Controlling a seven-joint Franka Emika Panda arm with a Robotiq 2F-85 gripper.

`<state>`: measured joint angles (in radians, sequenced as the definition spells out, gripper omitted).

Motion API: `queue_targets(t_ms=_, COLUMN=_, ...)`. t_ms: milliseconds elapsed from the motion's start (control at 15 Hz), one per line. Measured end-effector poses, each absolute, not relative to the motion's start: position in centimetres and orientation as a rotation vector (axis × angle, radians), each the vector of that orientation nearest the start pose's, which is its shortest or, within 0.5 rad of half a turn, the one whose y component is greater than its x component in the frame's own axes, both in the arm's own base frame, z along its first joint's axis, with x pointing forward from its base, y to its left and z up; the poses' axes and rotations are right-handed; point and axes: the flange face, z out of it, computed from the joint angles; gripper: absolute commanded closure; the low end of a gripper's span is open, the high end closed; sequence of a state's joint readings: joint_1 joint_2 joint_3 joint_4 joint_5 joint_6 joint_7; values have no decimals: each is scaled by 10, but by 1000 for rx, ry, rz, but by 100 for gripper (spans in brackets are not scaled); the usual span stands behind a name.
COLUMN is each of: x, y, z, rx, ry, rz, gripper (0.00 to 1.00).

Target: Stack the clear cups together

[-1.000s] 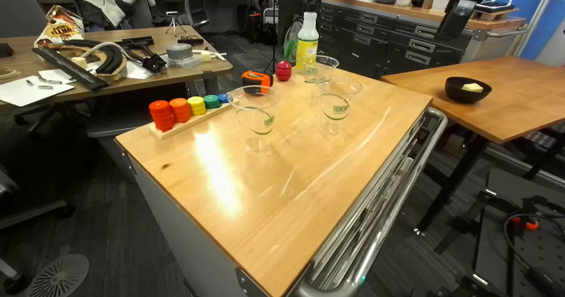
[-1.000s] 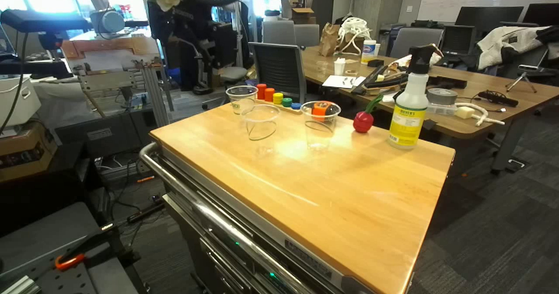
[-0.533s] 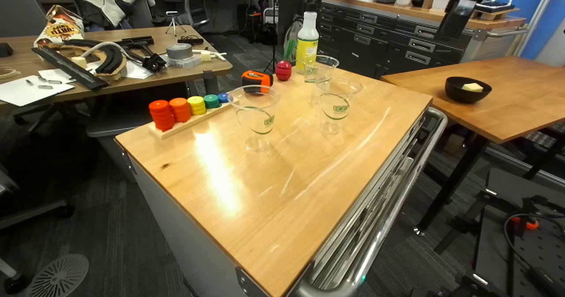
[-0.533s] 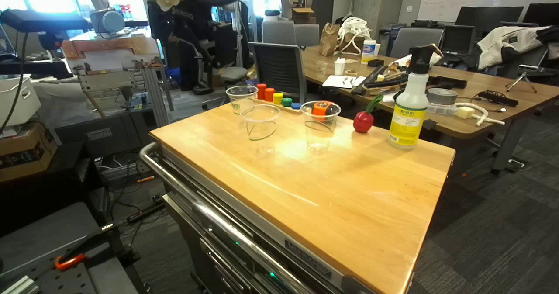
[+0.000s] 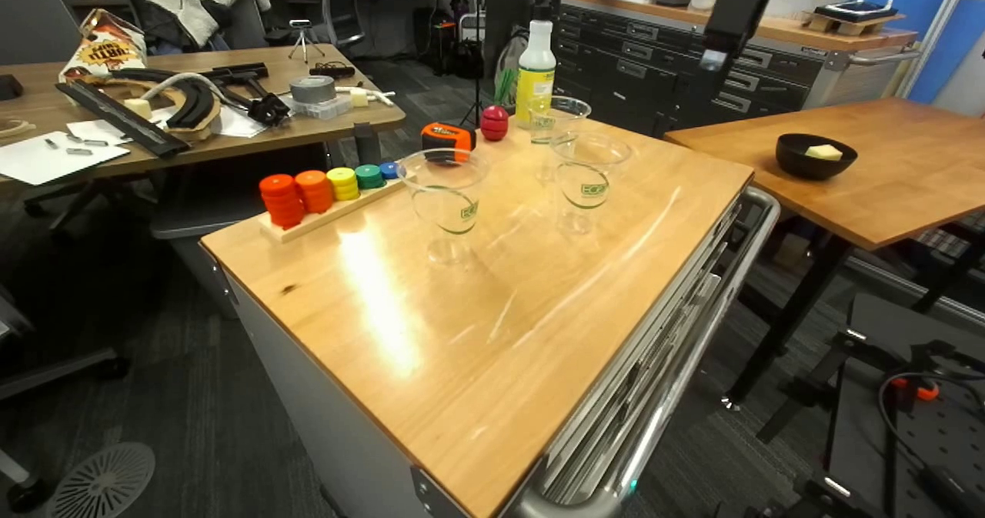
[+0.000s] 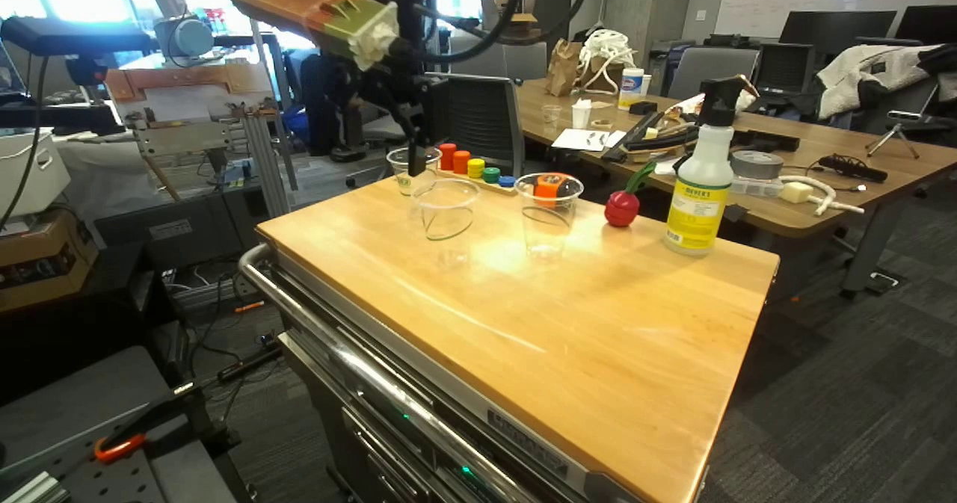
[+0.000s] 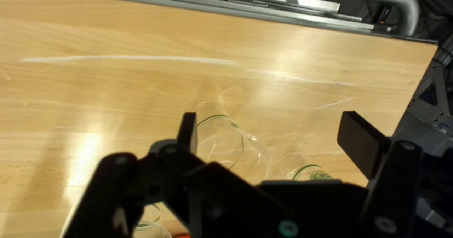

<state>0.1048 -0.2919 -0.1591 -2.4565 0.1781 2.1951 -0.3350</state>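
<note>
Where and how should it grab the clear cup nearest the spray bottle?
Probably from above, with the open gripper closing lightly on opposite sides of that clear plastic cup, just below its rim. It stands upright, mouth up, and widens toward the top, so a slip downward seems unlikely.

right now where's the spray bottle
In an exterior view, the spray bottle stands near the far right corner of the cart, right of the red radish.

Smooth, glossy wood tabletop [image 6: 598, 338]; shiny, see-through plastic cups [image 5: 448, 210]; polished metal handle [image 5: 696, 360]; matt gripper [image 7: 268, 132]; fleecy cloth jacket [image 5: 196, 2].
</note>
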Motion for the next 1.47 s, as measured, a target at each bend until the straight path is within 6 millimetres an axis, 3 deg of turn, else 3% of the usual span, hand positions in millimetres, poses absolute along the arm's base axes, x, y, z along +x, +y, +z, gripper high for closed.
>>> queue_targets(t_ms=400, x=515, y=-27, z=358, rx=-3064, ry=-195, rz=-73, gripper=0)
queue_targets(t_ms=467, x=523, y=-29, z=353, rx=-3089, ry=-186, rz=-73, gripper=20)
queue_targets(t_ms=733, x=540, y=-33, z=345, rx=-3147, ry=-159, rz=-60, gripper=51)
queue_targets(t_ms=1067, x=541, y=-29, z=334, rx=-3145, ry=-169, rz=-3, gripper=89)
queue_targets(t_ms=1267, x=540, y=-28, z=327, rx=-3142, ry=-171, rz=42, gripper=96)
queue_targets(t_ms=1467, x=543, y=-27, z=333, rx=-3136, ry=-165, rz=40, gripper=96)
